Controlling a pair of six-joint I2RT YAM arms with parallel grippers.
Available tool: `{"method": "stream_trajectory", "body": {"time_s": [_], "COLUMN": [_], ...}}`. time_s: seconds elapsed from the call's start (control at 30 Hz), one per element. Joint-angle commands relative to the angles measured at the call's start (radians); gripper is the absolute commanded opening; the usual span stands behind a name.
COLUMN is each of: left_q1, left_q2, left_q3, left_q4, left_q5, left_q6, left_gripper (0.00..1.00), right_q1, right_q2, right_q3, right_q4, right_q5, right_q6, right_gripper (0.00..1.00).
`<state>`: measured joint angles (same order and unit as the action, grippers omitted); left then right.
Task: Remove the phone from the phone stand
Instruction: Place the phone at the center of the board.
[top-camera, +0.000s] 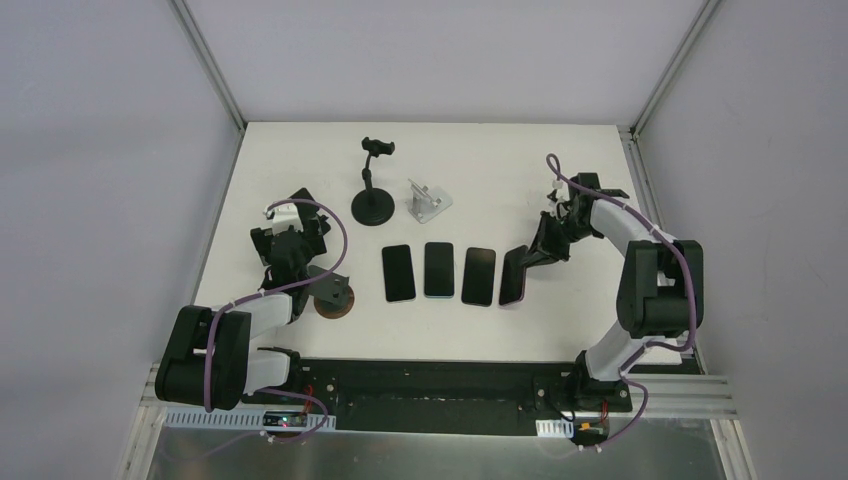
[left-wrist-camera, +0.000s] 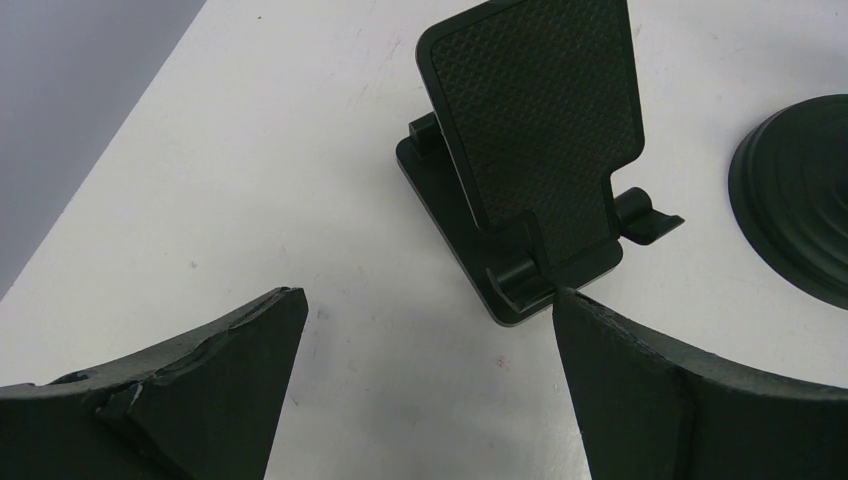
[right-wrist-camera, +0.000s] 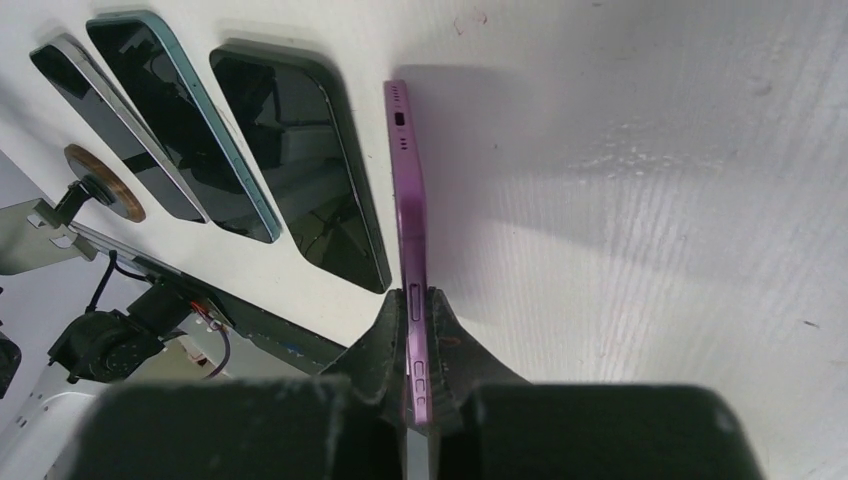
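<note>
Right wrist: right fingers (right-wrist-camera: 385, 340) clamp the purple phone (right-wrist-camera: 405, 210) by both faces, mid-table, just beside three flat phones (right-wrist-camera: 175, 125). Left wrist alone shows left fingers (left-wrist-camera: 220, 370) wide above the bare black phone stand (left-wrist-camera: 540, 120), near the left edge. Top view: clamp stand (top-camera: 374, 190) and silver stand (top-camera: 428, 200) toward the far edge.

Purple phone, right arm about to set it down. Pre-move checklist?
1. Grip: right gripper shut across the flat faces of the purple phone: ok.
2. Stand: black stand holds no phone: ok.
3. Landing spot: table to the right of the phone is bare: ok.
4. Clearance to the nearest flat phone: cannot tell, the gap looks slim.
5. Phone's far end touching the table: cannot tell.
6. Other arm: left gripper open, holding nothing: ok.
</note>
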<state>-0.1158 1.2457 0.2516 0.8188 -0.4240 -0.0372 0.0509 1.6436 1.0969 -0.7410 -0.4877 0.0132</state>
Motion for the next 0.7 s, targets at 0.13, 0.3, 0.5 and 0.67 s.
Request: {"method": "stream_trajectory", "body": {"time_s": [0.13,0.3,0.5,0.67], "left_q1": [0.009,0.01,0.01,0.009], "left_q2": [-0.004,-0.004,-0.004,-0.004], "left_q3": [-0.003,-0.002,-0.003,-0.003], "left_q4": [0.046,0.046,0.046,0.046], "left_q5": [0.007,0.006,0.007,0.006], "left_q6": [-0.01,-0.01,-0.01,-0.01], "left_gripper": [0.99,0.99,0.99,0.99], "right_q1": [0.01,0.014,0.017,0.017], "right_q2": [0.044,0.042,0.044,0.05], "right_q3": [-0.02,-0.019,-0.015,-0.007], "right_q4": [0.045,0.024,0.01,0.003], "right_q5": [-0.034,-0.012,-0.011,-0.007], "right_q6": [-0.041,-0.051,-0.05,-0.047], "right_gripper": [0.04,0.24,0.51,0.53]}}
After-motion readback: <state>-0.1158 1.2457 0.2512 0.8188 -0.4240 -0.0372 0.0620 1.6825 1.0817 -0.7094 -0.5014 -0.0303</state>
